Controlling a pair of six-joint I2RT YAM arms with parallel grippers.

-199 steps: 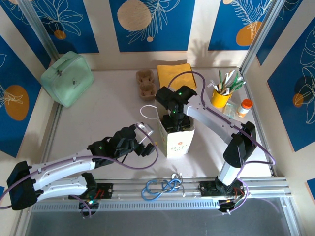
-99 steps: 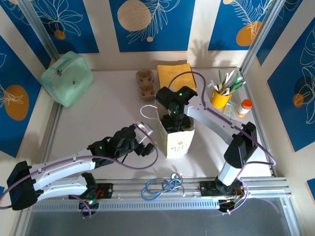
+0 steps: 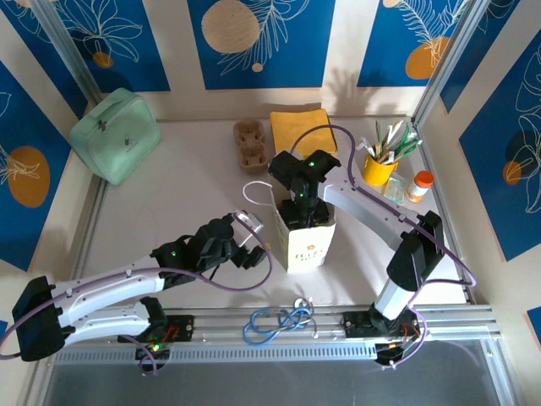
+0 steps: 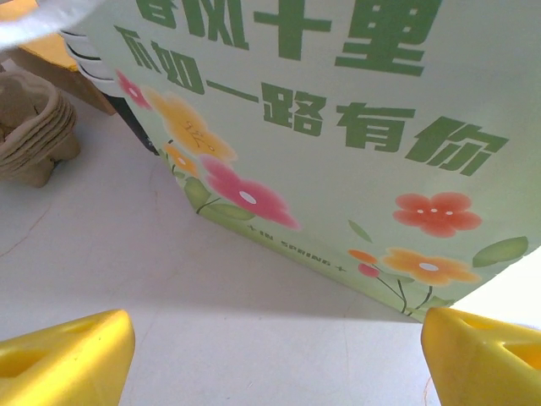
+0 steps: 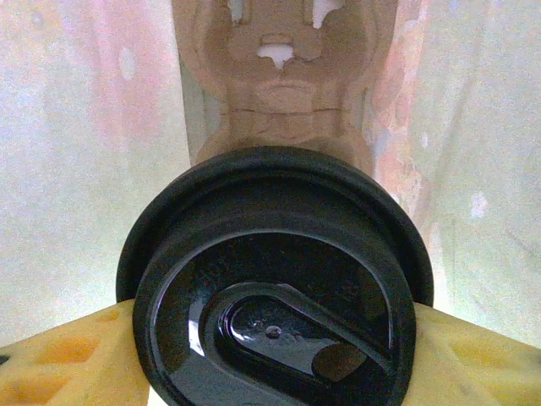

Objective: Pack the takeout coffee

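A pale green paper bag (image 3: 306,241) with flowers and green print stands near the table's middle. My right gripper (image 3: 302,216) reaches down into its open top, shut on a coffee cup with a black lid (image 5: 275,292). The yellow fingers (image 5: 59,359) press the cup from both sides. Below the cup, inside the bag, sits a brown pulp cup holder (image 5: 283,80). My left gripper (image 3: 245,245) stands open just left of the bag, well above the table, facing the bag's printed side (image 4: 338,127). Nothing lies between its yellow fingertips (image 4: 63,355).
A brown pulp carrier (image 3: 251,142) and a yellow cloth (image 3: 302,128) lie behind the bag. A mint green pouch (image 3: 116,134) sits far left. At the right stand a yellow cup of utensils (image 3: 379,165) and an orange-capped bottle (image 3: 419,185). The bag's white handle (image 3: 254,188) droops left.
The right gripper has shifted very slightly to the right within the bag's mouth. The left arm has not moved.
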